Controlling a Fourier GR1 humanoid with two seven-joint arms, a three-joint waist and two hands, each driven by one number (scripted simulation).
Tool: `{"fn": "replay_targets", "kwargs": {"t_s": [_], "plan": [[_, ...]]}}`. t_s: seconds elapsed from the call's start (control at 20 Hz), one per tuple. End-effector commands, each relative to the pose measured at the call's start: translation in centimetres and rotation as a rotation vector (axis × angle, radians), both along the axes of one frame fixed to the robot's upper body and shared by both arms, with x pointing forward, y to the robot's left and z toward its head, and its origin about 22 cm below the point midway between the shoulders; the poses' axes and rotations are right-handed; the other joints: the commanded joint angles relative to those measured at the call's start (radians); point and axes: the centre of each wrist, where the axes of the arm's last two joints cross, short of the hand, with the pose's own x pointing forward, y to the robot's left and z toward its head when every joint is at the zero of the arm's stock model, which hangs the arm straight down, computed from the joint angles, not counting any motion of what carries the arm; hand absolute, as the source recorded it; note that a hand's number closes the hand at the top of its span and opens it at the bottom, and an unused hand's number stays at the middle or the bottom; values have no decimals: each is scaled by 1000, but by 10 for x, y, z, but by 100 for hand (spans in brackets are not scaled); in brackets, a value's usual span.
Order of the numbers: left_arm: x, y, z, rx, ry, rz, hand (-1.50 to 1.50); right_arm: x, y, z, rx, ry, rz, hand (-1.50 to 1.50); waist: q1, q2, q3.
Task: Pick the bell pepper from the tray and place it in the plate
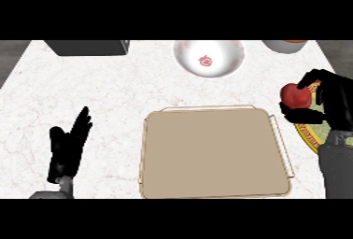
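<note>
Nearest, one tan tray [214, 154] lies bare between the two hands, its right rim just left of the right forearm. One left hand [69, 144] rests at the lower left, fingers straight and upward, holding nothing, with bare marbled counter [103, 88] all around it and beyond it. One right hand [324, 100] is at the right edge, its fingers and thumb curled round the one red bell pepper [296, 95], which sits at the hand's left side. Under that hand shows part of one plate [309, 133] with a yellow patterned rim; no writing on it can be read. Farther off, up and left of the right hand, stands one white bowl [210, 57] with a small red mark inside. At the far edge are a dark box [89, 46] and a pale vessel [284, 45], both cut off.
</note>
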Motion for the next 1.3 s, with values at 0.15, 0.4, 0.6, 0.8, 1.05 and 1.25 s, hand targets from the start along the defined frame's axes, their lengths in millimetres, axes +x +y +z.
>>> {"fn": "replay_targets", "kwargs": {"t_s": [0.15,0.4,0.6,0.8,1.05,1.25], "plan": [[3,-1,-6,-2,-5,-5,0,-23,-39,28,51,-85,-212,150,17,7,1],[-5,-9,13,-1,-14,-17,0,-26,-68,24,80,-44,-268,150,23,6,1],[4,6,4,-2,-14,-8,0,-11,-116,32,92,-25,-289,150,25,8,1],[0,-21,7,6,-28,-20,0,1,-138,-1,58,34,-323,150,31,10,2],[-5,-13,-5,8,-9,-26,0,3,-154,-13,103,172,-326,150,31,10,1],[16,3,9,5,-8,-32,0,-13,-190,-31,141,291,-273,150,28,11,2]]}}
